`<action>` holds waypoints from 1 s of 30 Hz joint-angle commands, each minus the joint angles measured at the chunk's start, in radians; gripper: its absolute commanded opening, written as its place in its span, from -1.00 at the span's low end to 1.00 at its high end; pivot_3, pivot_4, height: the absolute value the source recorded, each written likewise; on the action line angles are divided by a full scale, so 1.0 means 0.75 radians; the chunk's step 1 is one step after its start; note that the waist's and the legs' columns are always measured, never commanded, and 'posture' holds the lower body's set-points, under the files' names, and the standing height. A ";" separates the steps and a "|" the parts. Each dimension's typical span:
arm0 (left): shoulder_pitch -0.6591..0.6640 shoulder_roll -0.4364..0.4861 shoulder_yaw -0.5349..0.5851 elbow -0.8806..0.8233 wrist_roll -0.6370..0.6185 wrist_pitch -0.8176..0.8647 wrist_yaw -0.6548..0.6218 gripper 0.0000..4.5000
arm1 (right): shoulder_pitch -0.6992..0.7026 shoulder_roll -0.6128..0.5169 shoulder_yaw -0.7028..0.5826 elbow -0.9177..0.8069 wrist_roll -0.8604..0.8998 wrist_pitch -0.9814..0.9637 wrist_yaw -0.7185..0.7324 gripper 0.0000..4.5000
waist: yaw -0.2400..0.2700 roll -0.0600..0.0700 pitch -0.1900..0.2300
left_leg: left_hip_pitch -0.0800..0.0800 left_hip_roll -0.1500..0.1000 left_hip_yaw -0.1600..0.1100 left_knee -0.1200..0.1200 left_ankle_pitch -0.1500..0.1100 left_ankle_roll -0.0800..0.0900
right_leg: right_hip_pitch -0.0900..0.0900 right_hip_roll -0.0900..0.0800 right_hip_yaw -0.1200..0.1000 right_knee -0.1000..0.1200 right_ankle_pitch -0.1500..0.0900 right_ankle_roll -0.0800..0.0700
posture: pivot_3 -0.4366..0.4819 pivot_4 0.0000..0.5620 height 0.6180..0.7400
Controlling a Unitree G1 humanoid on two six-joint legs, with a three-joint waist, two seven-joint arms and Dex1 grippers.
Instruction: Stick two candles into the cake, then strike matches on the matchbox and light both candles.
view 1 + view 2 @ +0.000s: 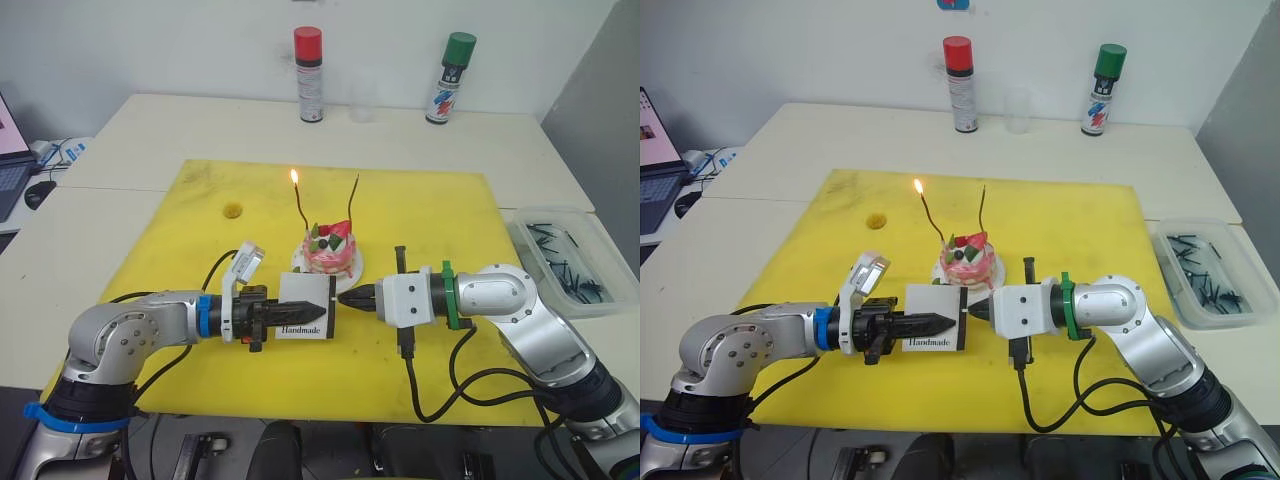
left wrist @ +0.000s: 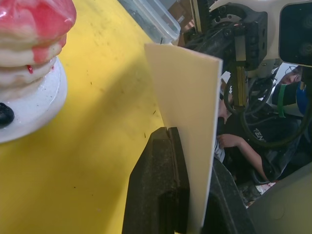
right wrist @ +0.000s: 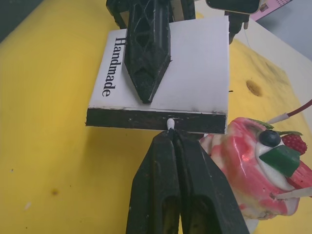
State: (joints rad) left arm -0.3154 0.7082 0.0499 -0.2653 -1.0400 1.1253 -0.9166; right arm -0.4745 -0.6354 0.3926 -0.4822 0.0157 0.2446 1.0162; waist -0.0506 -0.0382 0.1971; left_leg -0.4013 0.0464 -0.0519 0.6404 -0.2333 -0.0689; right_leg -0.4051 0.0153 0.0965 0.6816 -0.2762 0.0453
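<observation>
The pink cake (image 1: 331, 252) sits on a small white plate (image 1: 352, 270) in the middle of the yellow mat (image 1: 180, 240). Two thin candles stand in it. The left candle (image 1: 302, 208) burns with a small flame, and the right candle (image 1: 354, 200) is unlit. In front of the cake my left gripper (image 1: 300, 313) is shut on the white matchbox (image 1: 305, 289), held above the mat with its black strip (image 3: 156, 120) facing right. My right gripper (image 1: 345, 298) is shut on a match (image 3: 170, 123), whose pale head touches the strip.
A clear plastic bin (image 1: 565, 262) with several dark matches lies at the right, off the mat. A red-capped spray can (image 1: 309, 75), a green-capped spray can (image 1: 450, 78) and a clear cup (image 1: 1016, 110) stand at the back. A laptop (image 1: 10, 150) and mouse (image 1: 40, 192) sit far left.
</observation>
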 commanded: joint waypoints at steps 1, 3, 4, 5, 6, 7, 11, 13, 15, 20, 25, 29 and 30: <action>-0.045 -0.023 0.017 -0.033 -0.030 -0.023 -0.027 -1.00 | -0.001 -0.027 0.091 0.006 -0.046 -0.104 0.079 -0.99 | 0.000 0.000 0.000 | 0.000 0.000 0.000 0.000 0.000 0.000 | 0.000 0.000 0.000 0.000 0.000 0.000 | -0.05 -0.47 0.88; -0.071 -0.032 0.022 -0.013 -0.020 -0.034 -0.022 -1.00 | 0.010 -0.073 0.143 0.006 -0.061 -0.190 0.161 -0.99 | 0.000 0.000 0.000 | 0.000 0.000 0.000 0.000 0.000 0.000 | 0.000 0.000 0.000 0.000 0.000 0.000 | -0.05 -0.47 0.88; -0.087 -0.033 0.025 0.001 -0.010 -0.042 -0.023 -1.00 | 0.019 -0.105 0.159 -0.001 -0.064 -0.234 0.207 -0.99 | 0.005 0.000 0.000 | 0.000 0.000 0.000 0.000 0.000 0.000 | 0.000 0.000 0.000 0.000 0.000 0.000 | -0.05 -0.47 0.88; -0.110 -0.033 0.033 0.023 -0.006 -0.046 -0.023 -1.00 | 0.031 -0.146 0.159 -0.016 -0.051 -0.267 0.252 -0.99 | 0.010 0.000 0.000 | 0.000 0.000 -0.001 0.000 0.000 0.000 | 0.000 0.000 -0.001 0.000 0.000 0.000 | -0.05 -0.47 0.88; -0.130 -0.029 0.038 0.041 0.000 -0.048 -0.026 -1.00 | 0.042 -0.190 0.150 -0.037 -0.028 -0.283 0.295 -0.99 | 0.015 0.000 0.001 | 0.000 0.000 -0.001 0.000 0.000 0.000 | 0.000 0.000 -0.002 -0.001 0.000 0.000 | -0.05 -0.47 0.88; -0.146 -0.021 0.043 0.055 0.007 -0.053 -0.034 -1.00 | 0.047 -0.234 0.131 -0.056 -0.007 -0.297 0.334 -0.99 | 0.015 0.001 0.002 | -0.001 -0.001 -0.001 0.000 0.000 0.000 | 0.000 0.000 -0.001 -0.001 0.000 0.000 | -0.05 -0.47 0.88; -0.153 0.014 0.066 0.067 0.010 -0.046 -0.054 -1.00 | 0.014 -0.268 0.018 -0.106 0.109 -0.207 0.344 -0.99 | -0.001 0.002 0.002 | 0.000 0.000 0.001 0.001 0.000 0.000 | 0.000 0.000 0.001 -0.001 0.000 0.001 | -0.05 -0.47 0.88; -0.100 0.039 0.089 0.034 -0.009 -0.025 -0.054 -1.00 | -0.043 -0.232 -0.067 -0.090 0.163 -0.100 0.283 -0.99 | -0.010 0.002 0.002 | 0.000 0.001 0.000 0.000 0.000 0.000 | 0.000 0.001 0.000 0.001 0.000 0.001 | -0.05 -0.47 0.88; -0.031 0.062 0.114 -0.012 -0.034 -0.002 -0.051 -1.00 | -0.107 -0.195 -0.149 -0.052 0.207 0.006 0.221 -0.99 | -0.017 0.003 0.002 | 0.001 0.001 0.000 0.000 0.000 0.000 | 0.000 0.001 0.000 0.001 0.000 0.000 | -0.05 -0.47 0.88; 0.157 0.075 0.161 -0.101 -0.053 0.007 -0.001 -1.00 | -0.268 -0.129 -0.268 0.089 0.220 0.091 0.107 -0.99 | -0.008 0.003 0.003 | 0.000 0.000 0.000 0.000 0.000 0.000 | 0.000 -0.001 0.000 0.000 0.000 0.000 | -0.05 -0.47 0.88; 0.216 0.070 0.158 -0.133 -0.053 -0.005 0.017 -1.00 | -0.386 -0.097 -0.288 0.167 0.206 0.083 0.064 -0.99 | 0.004 0.003 0.003 | 0.000 0.000 0.000 0.000 0.000 0.000 | 0.000 -0.001 0.000 -0.001 0.000 -0.001 | -0.05 -0.47 0.88; 0.222 0.068 0.154 -0.133 -0.049 -0.010 0.021 -1.00 | -0.429 -0.093 -0.308 0.179 0.211 0.095 0.034 -0.99 | 0.003 0.003 0.003 | 0.000 0.000 0.001 0.000 0.000 0.000 | -0.001 -0.001 0.000 -0.001 0.000 0.000 | -0.05 -0.47 0.88; 0.221 0.067 0.152 -0.132 -0.048 -0.010 0.021 -1.00 | -0.438 -0.092 -0.318 0.184 0.212 0.096 0.023 -0.99 | 0.003 0.003 0.003 | 0.000 0.000 0.001 0.000 0.000 0.000 | -0.001 -0.001 0.000 -0.001 0.000 -0.001 | -0.05 -0.47 0.88</action>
State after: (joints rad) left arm -0.1525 0.7582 0.1473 -0.3422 -1.0591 1.1273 -0.9021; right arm -0.7717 -0.7012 0.2032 -0.3373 0.1696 0.3173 1.0547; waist -0.0487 -0.0358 0.1994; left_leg -0.4016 0.0466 -0.0513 0.6401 -0.2333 -0.0688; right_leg -0.4057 0.0149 0.0966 0.6811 -0.2762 0.0449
